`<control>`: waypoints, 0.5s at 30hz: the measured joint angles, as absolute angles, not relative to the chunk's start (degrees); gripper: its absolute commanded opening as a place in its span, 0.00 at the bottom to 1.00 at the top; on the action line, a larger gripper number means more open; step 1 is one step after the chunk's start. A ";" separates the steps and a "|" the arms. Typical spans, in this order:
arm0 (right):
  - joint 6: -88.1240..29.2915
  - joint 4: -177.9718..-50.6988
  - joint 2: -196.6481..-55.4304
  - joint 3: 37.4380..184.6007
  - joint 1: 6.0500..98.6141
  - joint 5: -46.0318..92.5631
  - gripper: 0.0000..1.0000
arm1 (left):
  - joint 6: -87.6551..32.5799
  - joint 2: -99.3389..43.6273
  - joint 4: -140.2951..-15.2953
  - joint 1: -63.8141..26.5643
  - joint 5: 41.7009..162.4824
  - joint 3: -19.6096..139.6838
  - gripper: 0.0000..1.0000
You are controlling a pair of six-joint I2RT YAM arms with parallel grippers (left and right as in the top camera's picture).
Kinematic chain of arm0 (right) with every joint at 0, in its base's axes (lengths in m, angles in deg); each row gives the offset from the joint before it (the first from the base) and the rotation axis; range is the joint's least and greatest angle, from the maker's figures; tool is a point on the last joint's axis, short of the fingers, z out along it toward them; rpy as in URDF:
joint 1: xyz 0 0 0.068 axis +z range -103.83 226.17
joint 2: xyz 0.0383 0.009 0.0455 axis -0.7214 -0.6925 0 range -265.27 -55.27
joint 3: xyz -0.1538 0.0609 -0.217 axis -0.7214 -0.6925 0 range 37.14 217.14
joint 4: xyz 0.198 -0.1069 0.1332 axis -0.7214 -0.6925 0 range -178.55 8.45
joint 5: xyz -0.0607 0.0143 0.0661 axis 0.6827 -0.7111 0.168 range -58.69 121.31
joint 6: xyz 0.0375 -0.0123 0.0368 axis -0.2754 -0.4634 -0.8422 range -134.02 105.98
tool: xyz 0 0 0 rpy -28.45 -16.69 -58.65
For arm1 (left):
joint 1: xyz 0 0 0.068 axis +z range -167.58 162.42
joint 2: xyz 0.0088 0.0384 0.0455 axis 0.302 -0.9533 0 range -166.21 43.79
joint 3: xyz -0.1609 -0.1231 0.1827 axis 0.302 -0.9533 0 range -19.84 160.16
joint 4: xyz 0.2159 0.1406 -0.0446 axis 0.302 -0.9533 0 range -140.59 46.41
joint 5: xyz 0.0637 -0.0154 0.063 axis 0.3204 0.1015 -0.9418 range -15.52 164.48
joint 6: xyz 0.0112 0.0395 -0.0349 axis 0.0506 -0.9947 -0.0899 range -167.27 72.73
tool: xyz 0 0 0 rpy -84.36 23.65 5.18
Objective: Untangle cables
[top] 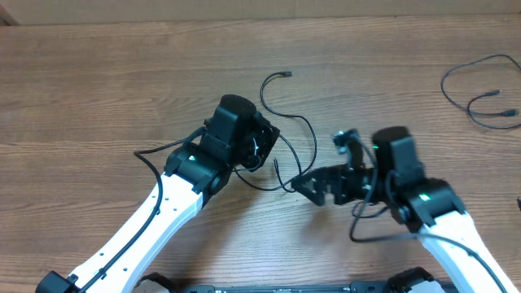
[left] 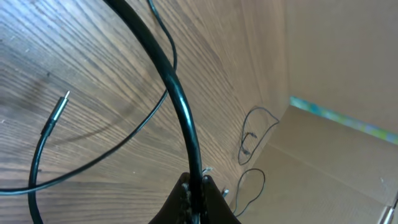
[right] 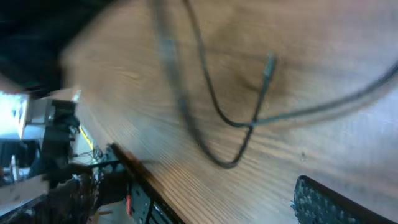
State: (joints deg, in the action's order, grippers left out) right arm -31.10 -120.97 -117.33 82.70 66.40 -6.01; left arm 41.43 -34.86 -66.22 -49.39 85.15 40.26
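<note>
cables [left: 181, 106] – 1 pinched in left pincer [left: 195, 190], over table [top: 81, 81].

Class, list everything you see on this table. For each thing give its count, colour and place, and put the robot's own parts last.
held cable: one, thin black, looping across the table's middle between the two grippers
loose cable: one, thin black, lying by itself near the table's far right edge
table: one, brown wood grain, under everything
arms: two, white with black joints, reaching in from the near edge
left gripper: one, black, middle of the table, shut on the held cable
right gripper: one, black, just right of centre, open, holding nothing
</note>
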 measured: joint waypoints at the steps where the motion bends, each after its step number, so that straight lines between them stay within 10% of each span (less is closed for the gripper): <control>1: -34.60 -121.34 -119.12 82.73 67.56 -3.08 1.00 | 41.59 -34.86 -66.33 -49.39 85.24 40.26 0.04; 15: -75.84 -115.79 -138.12 82.66 72.19 11.39 1.00 | 42.42 -34.86 -70.00 -49.39 84.96 40.26 0.04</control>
